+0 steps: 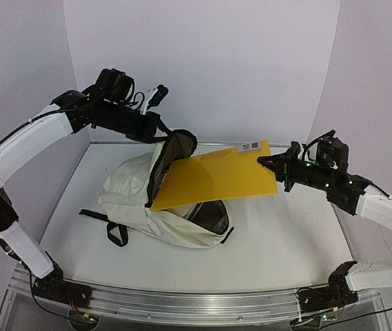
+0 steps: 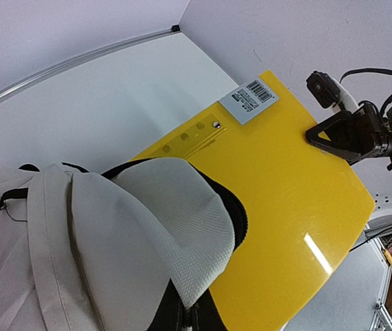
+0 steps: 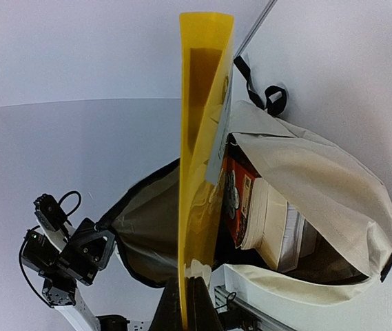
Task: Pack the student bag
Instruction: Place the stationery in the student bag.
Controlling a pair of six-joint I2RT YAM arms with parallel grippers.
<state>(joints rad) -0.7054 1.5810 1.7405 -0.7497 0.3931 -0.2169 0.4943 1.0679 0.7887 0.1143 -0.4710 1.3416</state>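
We are logging the student bag [image 1: 140, 200] lying mid-worktop [image 1: 285, 241], mouth facing right. The left fingers [image 1: 160, 131] are clenching its upper flap, holding it raised. The right fingers [image 1: 275, 167] are pinching the right edge of a yellow folder [image 1: 216, 181], which is slanting down into the opening. Books [image 3: 264, 221] are sitting inside.
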